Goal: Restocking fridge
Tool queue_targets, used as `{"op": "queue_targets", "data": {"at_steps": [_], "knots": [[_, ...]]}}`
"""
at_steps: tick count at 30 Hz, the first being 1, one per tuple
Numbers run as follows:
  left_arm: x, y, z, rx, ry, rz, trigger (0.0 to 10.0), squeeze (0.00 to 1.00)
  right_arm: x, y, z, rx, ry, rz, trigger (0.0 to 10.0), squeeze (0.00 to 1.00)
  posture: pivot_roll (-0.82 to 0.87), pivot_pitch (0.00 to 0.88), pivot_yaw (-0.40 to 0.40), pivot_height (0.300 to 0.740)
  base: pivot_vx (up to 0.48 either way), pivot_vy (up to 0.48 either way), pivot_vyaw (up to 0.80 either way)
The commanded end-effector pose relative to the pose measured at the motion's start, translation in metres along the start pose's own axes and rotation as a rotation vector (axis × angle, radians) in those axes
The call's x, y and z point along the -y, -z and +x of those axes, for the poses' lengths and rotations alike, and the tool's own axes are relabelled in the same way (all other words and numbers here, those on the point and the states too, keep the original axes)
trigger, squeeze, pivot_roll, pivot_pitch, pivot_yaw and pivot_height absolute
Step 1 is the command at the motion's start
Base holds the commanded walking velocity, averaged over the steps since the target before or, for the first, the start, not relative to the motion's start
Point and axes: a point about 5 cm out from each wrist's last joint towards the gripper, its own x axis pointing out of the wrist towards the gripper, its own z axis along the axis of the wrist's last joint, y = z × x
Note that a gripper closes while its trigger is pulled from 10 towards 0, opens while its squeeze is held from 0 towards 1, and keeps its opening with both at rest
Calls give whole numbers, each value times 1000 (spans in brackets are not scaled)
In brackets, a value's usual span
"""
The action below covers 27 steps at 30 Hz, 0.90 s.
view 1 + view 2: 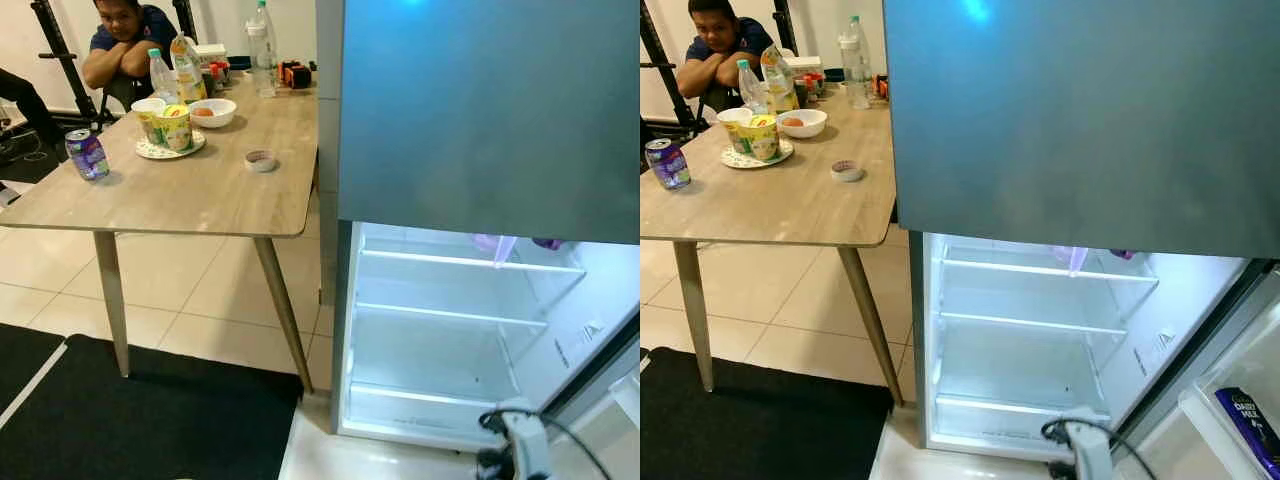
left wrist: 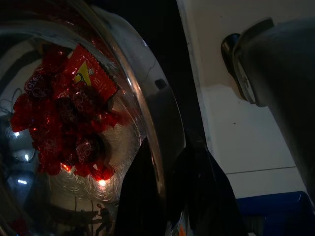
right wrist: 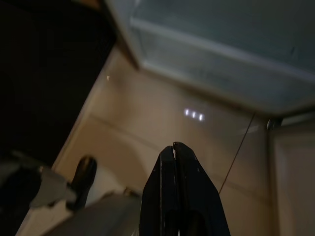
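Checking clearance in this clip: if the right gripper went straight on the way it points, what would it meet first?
Probably the pale floor tile ahead of the right gripper; nothing stands between, though depth is unclear.

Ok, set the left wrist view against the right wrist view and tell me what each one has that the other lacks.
Left wrist view: a shiny steel bowl with red-wrapped sweets in it, and the left gripper clamped on its rim.

Right wrist view: the right gripper shut on nothing, above the pale floor, with the black mat to one side and the lit bottom edge of the open fridge beyond.

Both: each looks along its own pair of black fingers, with a pale surface behind them.
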Motion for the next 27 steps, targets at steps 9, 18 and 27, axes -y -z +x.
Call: {"op": "queue_targets", "data": {"at_steps": [9, 18, 27], "knots": [[2, 0, 0, 1, 11, 3, 10000, 0, -11, 25, -2, -91, 1, 8, 10000, 0, -82, 20, -4, 740, 0, -450, 0], [6, -2, 0, 13, 24, 10, 10000, 0, -20, 27, 0, -98, -61, 27, 10000, 0, -83, 21, -2, 740, 0, -138, 0], [6, -4, 0, 23, 27, 14, 10000, 0, -25, 20, 4, -76, -88, -6, 10000, 0, -84, 24, -3, 740, 0, 0, 0]]}}
